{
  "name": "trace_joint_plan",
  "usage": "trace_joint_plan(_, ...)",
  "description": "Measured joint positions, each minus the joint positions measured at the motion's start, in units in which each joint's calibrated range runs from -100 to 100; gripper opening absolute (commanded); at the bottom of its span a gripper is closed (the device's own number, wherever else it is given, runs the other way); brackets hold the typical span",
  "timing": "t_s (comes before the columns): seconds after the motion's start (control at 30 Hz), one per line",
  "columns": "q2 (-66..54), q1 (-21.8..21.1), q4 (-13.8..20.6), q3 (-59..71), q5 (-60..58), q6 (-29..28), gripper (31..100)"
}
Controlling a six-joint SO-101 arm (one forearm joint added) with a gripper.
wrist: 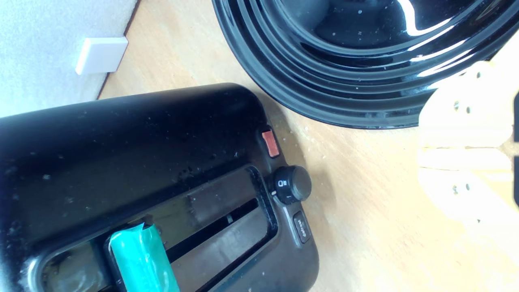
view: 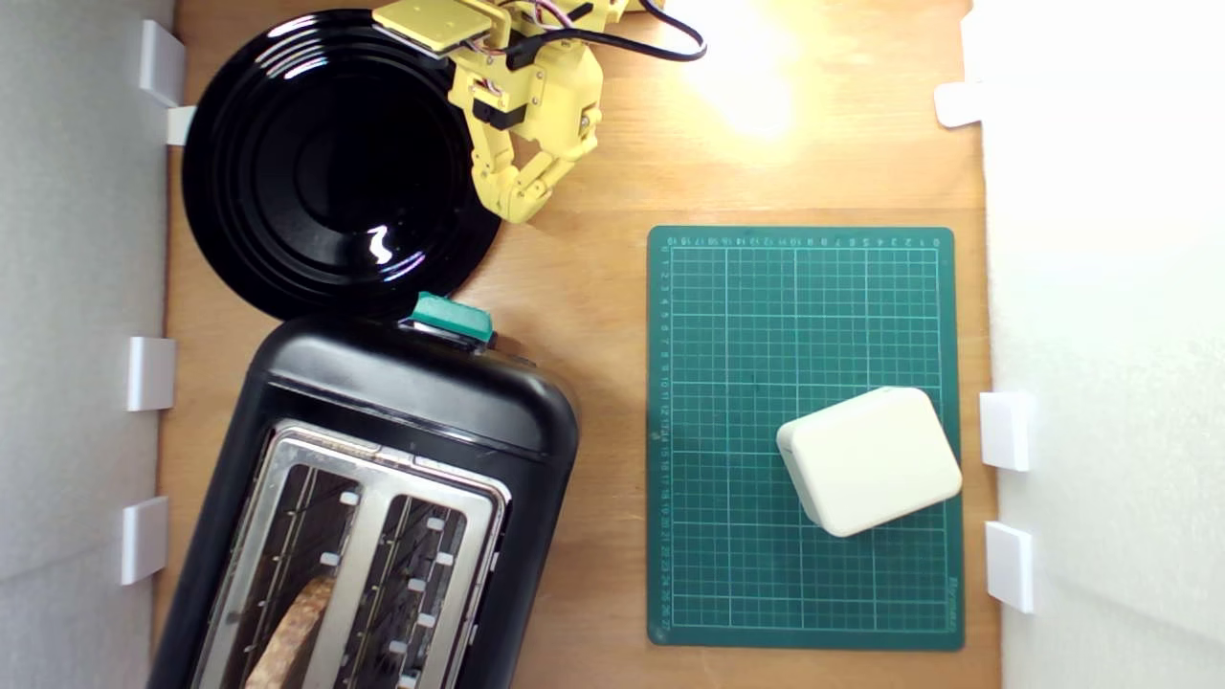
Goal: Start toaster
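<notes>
The yellow fingers [view: 517,196] are seen closed together, holding nothing, above the black plate's [view: 230,191] edge. Just beyond their tips the toaster [view: 383,498] stands, heavy, rigid and glossy. Its teal lever knob [view: 452,320], small and probably stiff, is best pressed from above.

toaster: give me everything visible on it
The toaster is a large glossy black body with rounded corners, lying angled at the exterior view's lower left on the wooden table, partly cut off by the frame. Its silver top plate has two wire-guided slots; a slice of bread sits in one. The end face carries a teal lever knob in a long slot, a red button, a black dial and another small button. The gripper hangs apart from it, touching nothing.
</notes>
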Motion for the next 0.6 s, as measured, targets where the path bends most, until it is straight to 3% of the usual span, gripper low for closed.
trace_joint_plan(0.6,0.0,0.4,-0.2,0.0,0.0,0.0,31.4)
